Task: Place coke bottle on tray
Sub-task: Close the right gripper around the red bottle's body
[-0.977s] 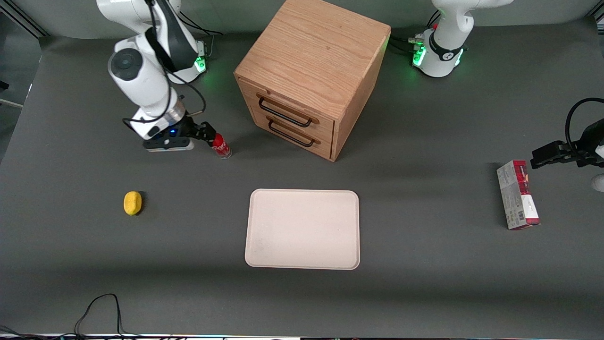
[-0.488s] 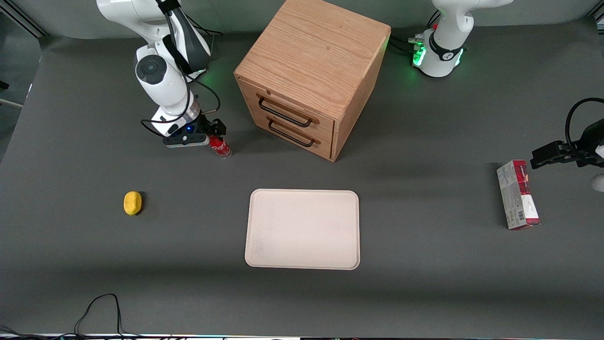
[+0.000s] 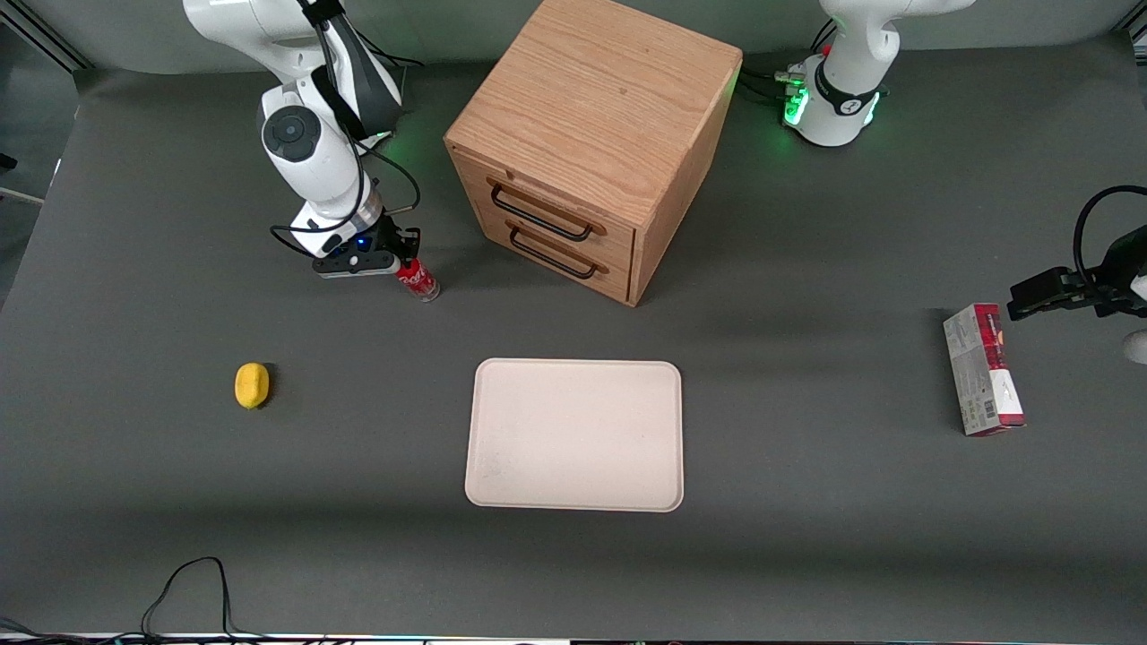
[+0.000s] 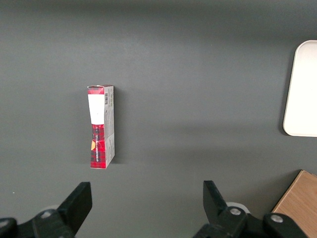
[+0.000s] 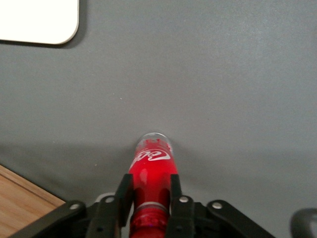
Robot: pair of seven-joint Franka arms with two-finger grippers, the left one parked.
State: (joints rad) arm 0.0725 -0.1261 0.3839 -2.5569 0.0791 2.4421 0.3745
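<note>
Right wrist view is showing the end effector (image 5: 150, 196) clamping its fingers against the coke bottle's (image 5: 151, 171) neck, cap cut off; tray (image 5: 37, 22) partly showing.

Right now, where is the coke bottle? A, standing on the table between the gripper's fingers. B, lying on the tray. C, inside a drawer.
A: the coke bottle stands on the grey table, the gripper closed around its neck, apart from the bare tray.
</note>
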